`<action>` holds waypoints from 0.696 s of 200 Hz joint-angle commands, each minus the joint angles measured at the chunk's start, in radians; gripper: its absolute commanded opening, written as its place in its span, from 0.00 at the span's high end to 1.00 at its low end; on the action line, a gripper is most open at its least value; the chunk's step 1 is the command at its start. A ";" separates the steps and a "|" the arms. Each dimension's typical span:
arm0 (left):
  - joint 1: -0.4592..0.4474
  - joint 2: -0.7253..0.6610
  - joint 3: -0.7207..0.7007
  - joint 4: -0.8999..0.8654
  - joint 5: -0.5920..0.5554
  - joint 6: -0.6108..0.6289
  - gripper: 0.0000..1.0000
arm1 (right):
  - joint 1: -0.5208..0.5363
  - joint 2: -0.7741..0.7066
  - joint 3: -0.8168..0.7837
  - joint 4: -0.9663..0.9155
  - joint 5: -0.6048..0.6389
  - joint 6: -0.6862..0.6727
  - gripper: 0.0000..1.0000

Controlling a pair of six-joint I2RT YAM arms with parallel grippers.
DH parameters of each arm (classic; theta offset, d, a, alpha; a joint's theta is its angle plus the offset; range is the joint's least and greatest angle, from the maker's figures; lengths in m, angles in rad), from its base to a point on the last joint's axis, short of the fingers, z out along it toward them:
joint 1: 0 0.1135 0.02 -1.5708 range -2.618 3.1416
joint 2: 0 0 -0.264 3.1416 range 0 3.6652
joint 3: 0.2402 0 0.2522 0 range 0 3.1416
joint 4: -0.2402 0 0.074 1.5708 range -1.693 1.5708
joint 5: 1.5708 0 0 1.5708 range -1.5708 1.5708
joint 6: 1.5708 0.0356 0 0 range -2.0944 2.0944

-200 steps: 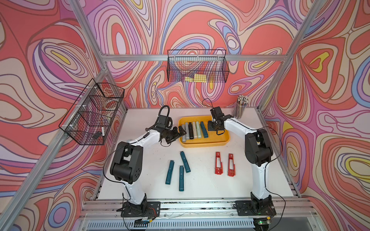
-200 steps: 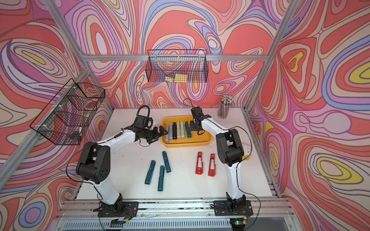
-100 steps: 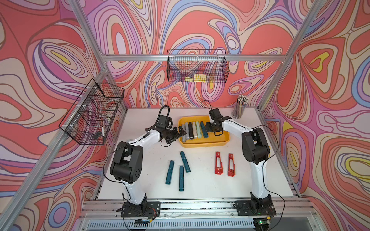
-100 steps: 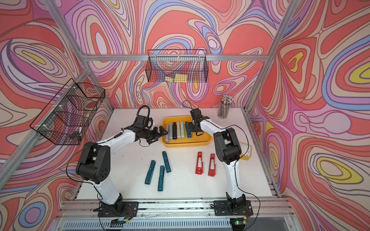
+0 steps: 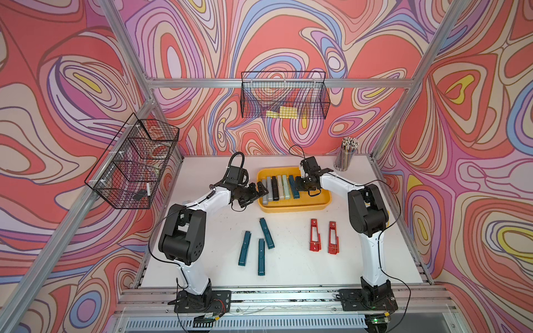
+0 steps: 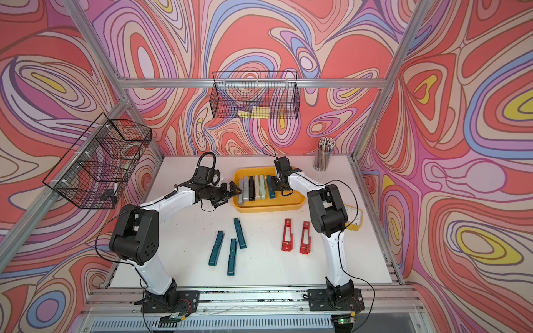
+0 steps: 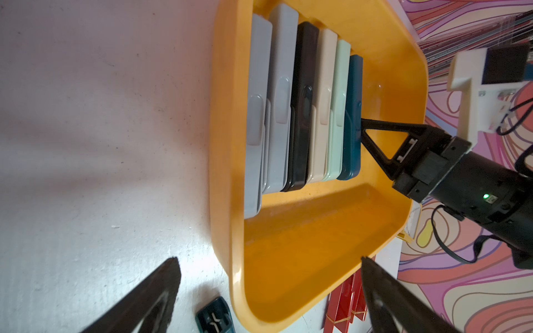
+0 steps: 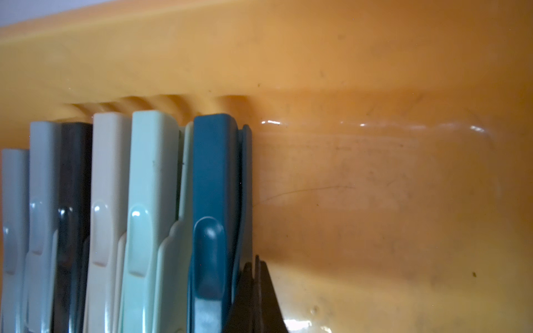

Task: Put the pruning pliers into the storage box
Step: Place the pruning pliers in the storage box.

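Observation:
The yellow storage box [image 5: 294, 208] sits at the table's back middle. Several pruning pliers lie side by side in its left half: grey, black, beige, mint and a teal one [image 8: 213, 173] at the row's right end. My right gripper [image 8: 256, 259] is shut and empty inside the box, its tips touching that teal one's outer side. My left gripper [image 7: 268, 259] hovers open and empty over the box's left end. On the table in front lie three teal pliers [image 5: 261, 256] and two red slotted ones [image 5: 315, 234].
Black wire baskets hang on the left wall [image 5: 132, 170] and the back wall [image 5: 284, 96]. A cup of pencils [image 5: 346, 155] stands at the back right. A small yellow alarm clock [image 6: 353, 219] sits behind my right arm's elbow.
My right arm has shifted a little to the left, its shut tips staying by the teal pliers in the box. The left arm has not moved.

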 commanded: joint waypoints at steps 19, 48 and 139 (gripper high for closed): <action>-0.003 -0.004 0.013 -0.015 -0.010 0.003 0.01 | 0.000 0.028 -0.009 0.008 -0.017 0.006 1.00; -0.003 -0.004 0.012 -0.015 -0.009 0.003 0.01 | 0.006 0.038 0.002 0.009 -0.025 0.006 1.00; -0.003 -0.007 0.004 -0.012 -0.008 0.003 0.01 | 0.022 0.057 0.022 0.013 -0.042 0.007 1.00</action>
